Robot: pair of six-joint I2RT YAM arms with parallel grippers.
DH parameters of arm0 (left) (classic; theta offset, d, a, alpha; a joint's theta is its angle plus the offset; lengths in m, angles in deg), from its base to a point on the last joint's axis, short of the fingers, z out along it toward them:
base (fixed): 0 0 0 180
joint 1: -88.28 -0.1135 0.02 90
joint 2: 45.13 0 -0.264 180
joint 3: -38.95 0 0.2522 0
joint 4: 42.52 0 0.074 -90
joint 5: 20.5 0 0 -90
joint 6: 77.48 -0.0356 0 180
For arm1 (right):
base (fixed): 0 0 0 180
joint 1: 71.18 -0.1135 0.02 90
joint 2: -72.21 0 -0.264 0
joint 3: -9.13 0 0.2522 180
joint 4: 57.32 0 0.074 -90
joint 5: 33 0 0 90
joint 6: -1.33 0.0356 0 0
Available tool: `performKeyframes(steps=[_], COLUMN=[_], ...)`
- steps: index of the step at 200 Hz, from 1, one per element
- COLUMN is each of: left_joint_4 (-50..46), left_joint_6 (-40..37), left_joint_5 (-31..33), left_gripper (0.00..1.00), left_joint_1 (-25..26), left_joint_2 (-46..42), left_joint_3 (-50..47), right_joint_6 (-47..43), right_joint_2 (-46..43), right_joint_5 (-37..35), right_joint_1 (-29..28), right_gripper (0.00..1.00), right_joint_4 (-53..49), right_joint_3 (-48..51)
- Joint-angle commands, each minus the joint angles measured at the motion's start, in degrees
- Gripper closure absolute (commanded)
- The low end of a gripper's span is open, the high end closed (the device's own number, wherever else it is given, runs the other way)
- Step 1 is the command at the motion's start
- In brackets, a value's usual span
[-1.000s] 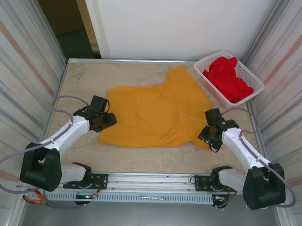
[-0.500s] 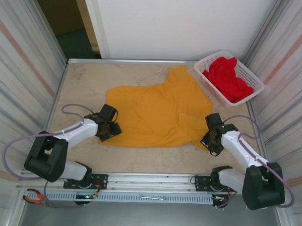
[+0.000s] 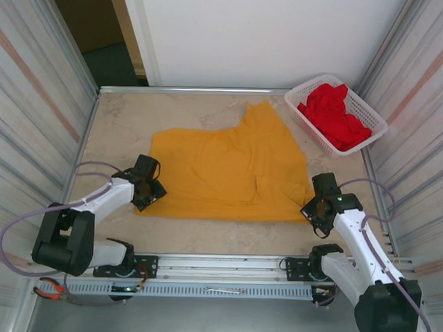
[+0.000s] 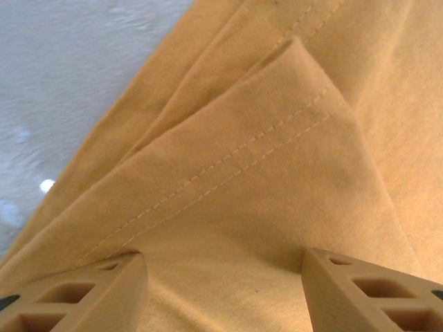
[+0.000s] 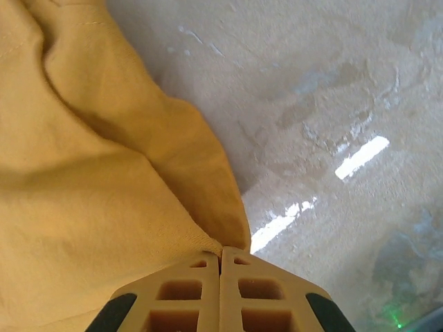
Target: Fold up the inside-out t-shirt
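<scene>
The inside-out t-shirt (image 3: 228,170), mustard yellow, lies spread across the middle of the table. My left gripper (image 3: 145,193) sits on its near-left corner. In the left wrist view this gripper (image 4: 225,294) is open, and a stitched hem fold of the t-shirt (image 4: 263,173) lies flat between the spread fingers (image 4: 76,294). My right gripper (image 3: 316,210) is at the near-right corner. In the right wrist view the right gripper (image 5: 221,254) is shut, with the edge of the t-shirt (image 5: 90,200) pinched at its tips.
A white basket (image 3: 293,103) holding a bright red garment (image 3: 336,115) stands at the back right corner. Corrugated walls close in both sides. Bare table (image 3: 128,123) lies left of and behind the shirt, and a strip (image 3: 226,235) runs in front of it.
My right gripper has shut on the shirt's near-right corner and drawn it toward the near right. The left gripper has shifted left and nearer, and the shirt now lies wider and flatter.
</scene>
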Motion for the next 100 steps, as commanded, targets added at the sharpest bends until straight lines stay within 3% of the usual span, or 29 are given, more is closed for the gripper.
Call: performKeyframes(steps=[1,10,19,54,76,100], left_joint_4=[-7.42,-8.76,-10.2,-12.74,-9.48,-5.72], left_joint_6=[1.19,0.75,-0.15,-5.96,-11.99,-17.72], left_joint_5=[2.6,2.67,3.0,6.2,5.42,-0.14], left_gripper=[0.38,0.38,0.37,0.24,0.2,0.19], left_joint_1=[-0.6,-0.16,0.38,0.97,-1.79,-7.54], left_joint_2=[-4.08,-6.15,-8.56,-14.91,-11.94,-1.75], left_joint_3=[-1.23,-0.41,1.12,9.02,15.03,22.85], right_joint_6=[3.77,4.58,4.72,-0.69,-8.64,-16.43], right_joint_2=[-1.1,-1.78,-3.07,-2.96,8.5,26.07], right_joint_5=[-1.0,-1.36,-1.8,-1.0,2.13,5.06], right_joint_1=[0.45,0.2,-0.47,-2.49,-3.46,-4.52], right_gripper=[0.78,0.57,0.48,0.39,0.39,0.37], right_joint_4=[-4.28,-5.45,-6.2,-1.68,3.72,6.65], right_joint_3=[0.72,-0.21,-1.82,-12.81,-23.33,-38.23])
